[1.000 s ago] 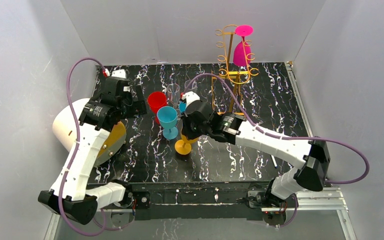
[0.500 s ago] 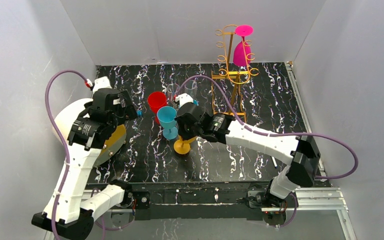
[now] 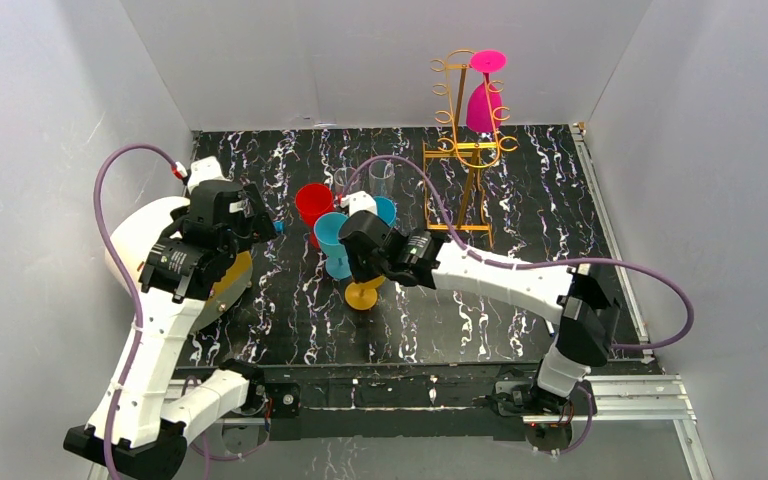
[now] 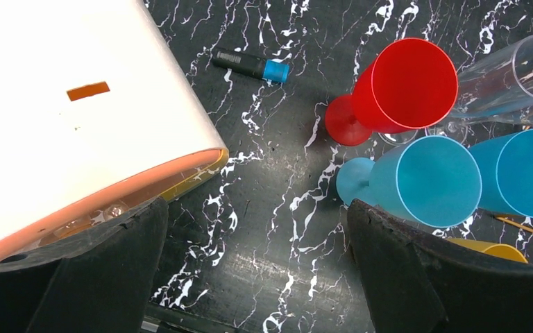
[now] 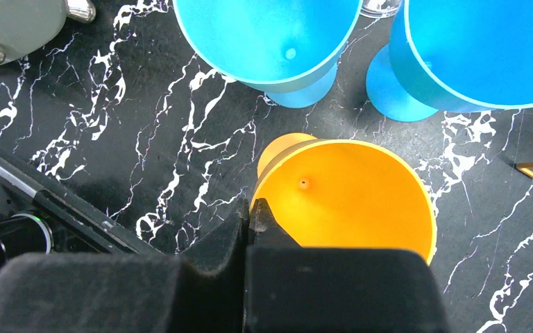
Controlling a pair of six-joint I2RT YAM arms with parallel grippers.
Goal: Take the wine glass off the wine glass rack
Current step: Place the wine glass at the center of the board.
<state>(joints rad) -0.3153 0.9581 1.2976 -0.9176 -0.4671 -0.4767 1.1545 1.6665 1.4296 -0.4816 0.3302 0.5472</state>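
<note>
- The pink wine glass (image 3: 482, 105) hangs bowl-down at the top of the gold wine glass rack (image 3: 470, 150), at the back of the table and well away from both arms.
- The right gripper (image 5: 250, 211) is clenched tight at the rim of the orange glass (image 5: 347, 201). We cannot tell whether it pinches the wall.
- The left gripper (image 4: 257, 232) is spread wide and holds nothing, beside the red glass (image 4: 406, 87).
- We judge that the right arm should lift clear of the standing glasses, grasp the pink stem and slide it out along the hook, since the thin rack could tip.
- Only the marker (image 4: 250, 66) shows print, and it is too small to read.
</note>
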